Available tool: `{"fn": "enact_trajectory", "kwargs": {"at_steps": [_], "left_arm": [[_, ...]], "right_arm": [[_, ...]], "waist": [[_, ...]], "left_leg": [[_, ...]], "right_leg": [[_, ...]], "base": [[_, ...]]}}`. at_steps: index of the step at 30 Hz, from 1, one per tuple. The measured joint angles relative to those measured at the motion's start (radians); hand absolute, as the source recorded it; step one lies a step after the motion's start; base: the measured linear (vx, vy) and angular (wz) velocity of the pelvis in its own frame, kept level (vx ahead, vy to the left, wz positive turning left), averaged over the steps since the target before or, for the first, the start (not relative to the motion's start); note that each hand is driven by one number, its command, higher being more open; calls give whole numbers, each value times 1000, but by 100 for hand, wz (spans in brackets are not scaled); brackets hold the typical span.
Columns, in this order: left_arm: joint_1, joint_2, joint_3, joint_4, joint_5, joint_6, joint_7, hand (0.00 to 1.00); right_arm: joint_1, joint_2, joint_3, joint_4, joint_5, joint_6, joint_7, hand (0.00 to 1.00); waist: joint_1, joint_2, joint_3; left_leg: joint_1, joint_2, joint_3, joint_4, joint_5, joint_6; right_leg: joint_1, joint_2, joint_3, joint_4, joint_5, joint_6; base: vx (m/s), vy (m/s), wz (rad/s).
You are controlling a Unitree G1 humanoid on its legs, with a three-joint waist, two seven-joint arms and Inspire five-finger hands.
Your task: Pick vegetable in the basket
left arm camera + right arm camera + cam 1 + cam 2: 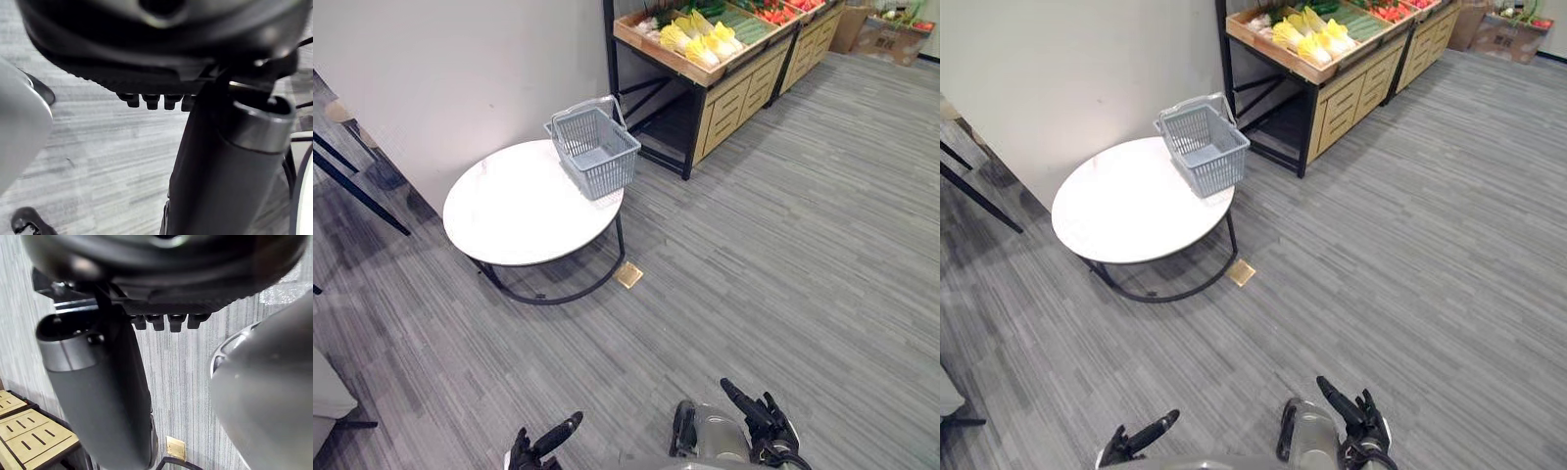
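- The grey plank floor (pixel 803 245) spreads out from my feet in every direction.
- A wooden produce stand (pixel 736 96) with drawer fronts sits against the far side at about 1 o'clock.
- A round white worktop (pixel 509 211) on a dark frame stands at about 11 o'clock, near the wall.
- The grey wire basket (pixel 597 149) stands upright on the worktop's rim at its 2 o'clock edge, handle raised, just beside the stand's near corner.
- The vegetables (pixel 700 41) lie in the stand's top tray at 12 o'clock: pale yellow leafy heads nearest, green ones behind them, red ones further along. They are well apart from the basket.
- My right hand (pixel 764 421) hangs low at 5 o'clock, fingers straight and apart, holding nothing.
- My left hand (pixel 540 444) hangs low at 7 o'clock, fingers loose and extended, holding nothing.
- A small tan square (pixel 629 275) lies flat on the floor, just beside the worktop's frame at its 4 o'clock side.
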Motion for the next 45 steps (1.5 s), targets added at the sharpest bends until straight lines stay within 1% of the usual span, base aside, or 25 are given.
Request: {"fn": "enact_trajectory", "kwargs": {"at_steps": [2,3,4,6,8,11,13,14,16,17,18,19,20,21,24,25,27,29,30,31,35,37,39,40,45], "left_arm": [[2,-2,16,-2,17,5,2,100],[2,-6,36,-6,18,5,1,100],[6,-14,57,-17,16,3,3,100],[1,-13,76,-28,14,2,9,100],[-2,-13,76,-43,11,0,23,100],[-2,-3,46,-63,-7,-11,21,100],[2,1,41,-71,-29,-20,25,100],[4,0,43,-74,-51,-20,32,100],[13,21,46,-80,-48,-25,40,100],[9,29,57,-81,-52,-26,41,100],[8,53,75,-76,-50,-26,34,100],[8,60,78,-67,-47,-25,31,100],[13,63,56,-38,-42,-24,33,100],[17,87,34,0,-49,-15,34,100],[29,96,-16,19,-48,0,28,100],[34,101,-44,18,-49,1,26,100],[36,113,-77,19,-51,6,22,100],[40,120,-94,19,-51,6,22,100],[42,123,-114,19,-51,6,23,100],[40,121,-118,19,-51,6,23,100],[33,93,-88,19,-50,6,29,100],[35,74,-63,18,-51,6,33,100],[35,68,-22,15,-52,7,26,100],[32,31,9,17,-56,15,26,100],[30,-27,56,-20,-61,14,24,100]], "right_arm": [[1,-1,-1,8,0,10,0,100],[8,-3,0,8,-2,15,1,100],[12,-7,0,7,-8,15,0,100],[9,-8,0,10,-16,15,0,100],[12,-3,0,24,-16,17,0,100],[22,6,0,25,-15,22,0,100],[23,11,0,25,-15,30,4,100],[27,11,4,26,-14,35,8,100],[25,22,30,33,-4,44,12,100],[0,24,42,46,-1,50,38,100],[-18,37,34,55,5,51,39,100],[-20,46,11,63,8,52,36,100],[-28,37,-24,77,13,52,30,100],[-43,50,-32,86,12,52,28,100],[-50,57,-31,86,5,59,34,100],[-51,50,-31,85,-5,59,36,100],[-56,41,-28,86,-18,58,38,100],[-59,32,-24,83,-15,47,43,100],[-58,28,-16,76,-10,33,43,100],[-60,24,-5,65,-6,23,43,100],[-42,23,-1,24,3,-8,43,100],[-37,20,1,16,2,-13,45,100],[-22,15,22,35,1,-16,43,100],[-8,-21,34,48,11,-9,44,100],[-28,-45,86,53,-21,-3,33,100]], "waist": [[-1,6,-12],[0,10,-18],[2,13,-19],[5,18,-12],[13,6,-8],[32,-10,1],[36,-23,2],[50,-27,-1],[57,-53,-29],[56,-59,-17],[78,-67,-12],[78,-95,-23],[74,-87,-42],[64,-105,-55],[52,-89,-56],[53,-85,-56],[50,-79,-47],[32,-84,-41],[12,-79,-39],[0,-72,-35],[0,-45,-21],[0,-27,-21],[0,-36,-17],[0,0,-14],[4,19,-23]], "left_leg": [[-66,23,-31,193,40,-26],[-168,35,-72,399,128,-91],[-280,60,-83,611,211,-121],[-433,87,-55,846,128,-96],[-518,84,6,852,38,-60],[-584,58,130,569,-39,-17],[-596,15,190,274,-2,-8],[-602,-2,206,165,123,5],[-609,-40,229,178,135,25],[-661,8,236,349,88,42],[-722,9,247,452,35,20],[-718,-40,234,363,26,14],[-687,-63,232,207,139,93],[-653,-97,257,188,123,103],[-533,-148,269,99,106,122],[-477,-169,276,51,95,126],[-399,-197,280,1,71,128],[-304,-228,251,-55,57,132],[-259,-231,224,-79,50,130],[-231,-225,204,-93,42,125],[-156,-164,151,-113,4,75],[-142,-105,114,-108,-24,32],[-123,-67,59,-98,-70,-26],[-97,-21,8,-101,-86,-33],[-79,28,-55,-114,60,-54]], "right_leg": [[58,16,-14,-18,-29,0],[99,33,-18,-48,-40,0],[147,57,-20,-96,-46,-8],[231,75,-25,-152,-51,-13],[319,69,-29,-202,-54,-8],[427,30,-20,-256,-81,34],[467,-13,-17,-264,-112,72],[491,-32,-5,-273,-134,99],[510,-49,55,-338,-138,97],[565,-21,136,-433,-29,77],[580,-33,192,-442,-8,80],[589,-62,206,-442,-13,88],[594,-65,221,-413,-15,100],[581,-101,236,-360,12,108],[509,-133,287,-137,139,125],[451,-153,304,5,214,157],[346,-182,308,260,283,163],[265,-194,242,460,204,122],[224,-179,190,494,107,101],[177,-171,135,461,38,91],[79,-131,76,145,-12,92],[66,-83,104,-93,32,108],[79,-50,194,-321,178,142],[97,-14,173,-263,206,119],[99,-14,94,-95,55,52]], "base": [[416,-244,9],[307,-167,2],[240,-100,-1],[347,-30,3],[341,44,-1],[310,126,-6],[373,214,-3],[482,285,-14],[605,290,-12],[631,345,-19],[581,368,-21],[346,365,-18],[298,264,-3],[302,238,-4],[349,224,0],[350,228,-10],[334,180,-11],[313,76,21],[263,-11,58],[255,-41,59],[295,-151,48],[398,-315,58],[500,-449,81],[525,-440,64],[476,-409,50]]}}
